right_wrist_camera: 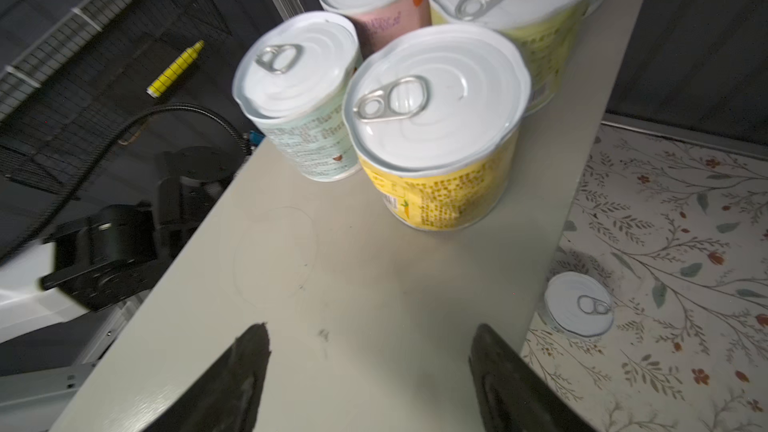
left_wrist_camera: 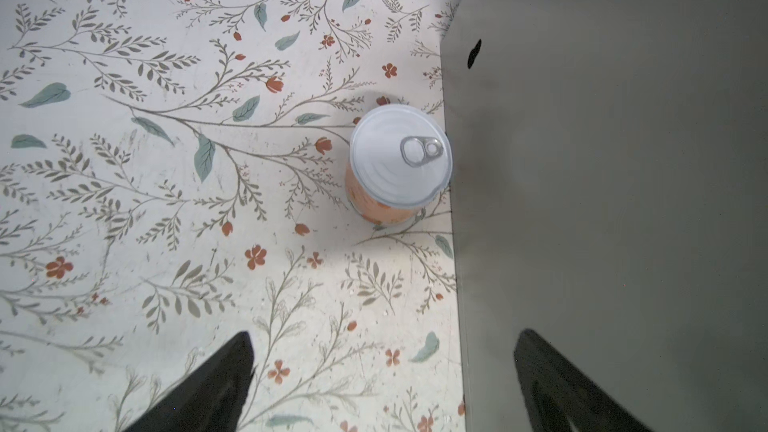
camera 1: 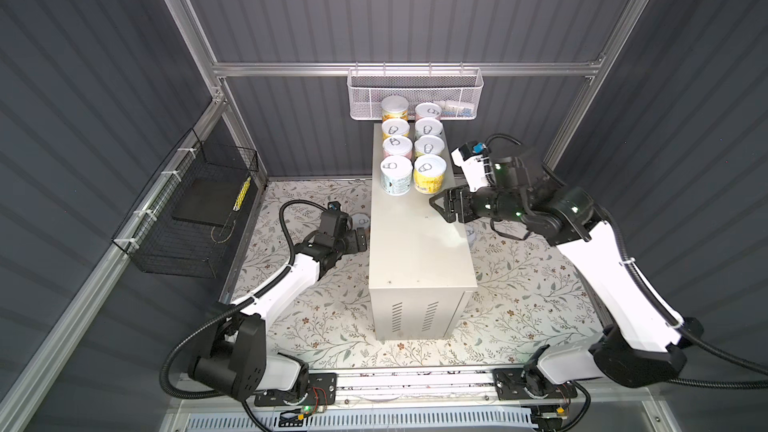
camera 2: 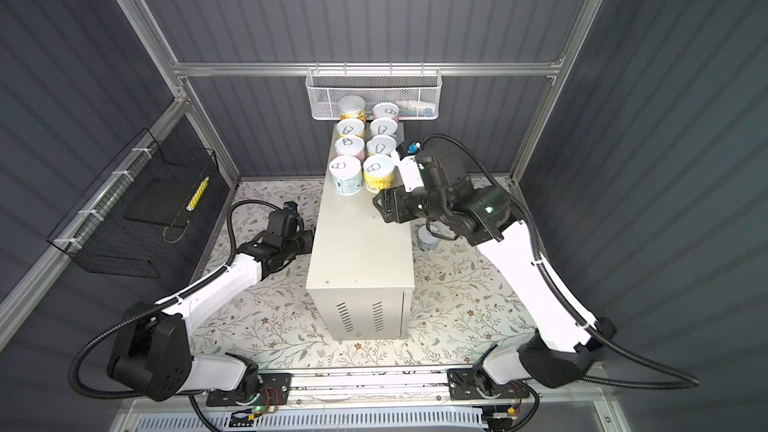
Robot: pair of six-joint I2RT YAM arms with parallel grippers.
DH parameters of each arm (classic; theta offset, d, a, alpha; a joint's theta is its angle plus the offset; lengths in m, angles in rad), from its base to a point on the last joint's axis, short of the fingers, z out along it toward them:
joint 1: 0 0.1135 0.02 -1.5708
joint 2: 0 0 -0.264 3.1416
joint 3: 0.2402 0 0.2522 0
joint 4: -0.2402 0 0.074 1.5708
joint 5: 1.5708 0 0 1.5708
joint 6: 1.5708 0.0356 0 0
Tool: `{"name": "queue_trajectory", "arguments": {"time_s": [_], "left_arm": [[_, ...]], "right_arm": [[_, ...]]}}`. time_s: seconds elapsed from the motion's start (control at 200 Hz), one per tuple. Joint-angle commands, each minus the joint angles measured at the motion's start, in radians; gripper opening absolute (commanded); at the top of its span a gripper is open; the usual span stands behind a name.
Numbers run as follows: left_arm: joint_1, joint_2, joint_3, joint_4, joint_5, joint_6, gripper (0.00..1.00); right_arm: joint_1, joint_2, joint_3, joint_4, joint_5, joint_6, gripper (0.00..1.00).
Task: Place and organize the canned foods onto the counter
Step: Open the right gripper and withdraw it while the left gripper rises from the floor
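Note:
The counter (camera 1: 415, 238) (camera 2: 361, 247) carries several canned foods in two rows at its far end. Nearest are a yellow can (camera 1: 429, 174) (right_wrist_camera: 436, 126) and a pale blue can (camera 1: 396, 175) (right_wrist_camera: 299, 93). My right gripper (camera 1: 437, 203) (right_wrist_camera: 370, 326) hovers open and empty over the counter top, just short of the yellow can. An orange can (left_wrist_camera: 399, 160) stands on the floor against the counter's left side. My left gripper (camera 1: 360, 239) (left_wrist_camera: 385, 334) is open beside the counter, a little short of that can. Another pale blue can (camera 2: 428, 238) (right_wrist_camera: 578, 304) stands on the floor right of the counter.
A white mesh basket (camera 1: 415, 93) hangs on the back rail just behind the cans. A black wire basket (camera 1: 187, 209) holding a yellow marker (camera 1: 242, 194) hangs on the left wall. The floral mat (camera 1: 332, 317) covers the floor around the counter.

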Motion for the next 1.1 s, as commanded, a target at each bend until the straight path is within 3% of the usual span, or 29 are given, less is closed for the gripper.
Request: {"name": "queue_trajectory", "arguments": {"time_s": [0.0,0.22,0.54,0.735,1.096], "left_arm": [[0.021,0.072,0.066,0.053,0.063,0.027,0.99],[0.023,0.219,0.156,0.112,0.110,0.030,1.00],[0.023,0.348,0.239,0.087,0.002,0.017,0.99],[0.023,0.418,0.233,0.158,0.001,0.030,0.99],[0.024,0.534,0.246,0.252,-0.014,0.005,0.98]], "right_arm": [[-0.006,-0.016,-0.020,0.081,-0.019,0.020,0.80],[-0.032,-0.094,-0.105,0.117,0.063,0.054,0.87],[-0.086,-0.186,-0.296,0.135,0.224,0.118,0.97],[-0.155,-0.229,-0.427,0.194,0.150,0.185,0.98],[-0.155,-0.212,-0.414,0.221,0.111,0.199,0.99]]}}
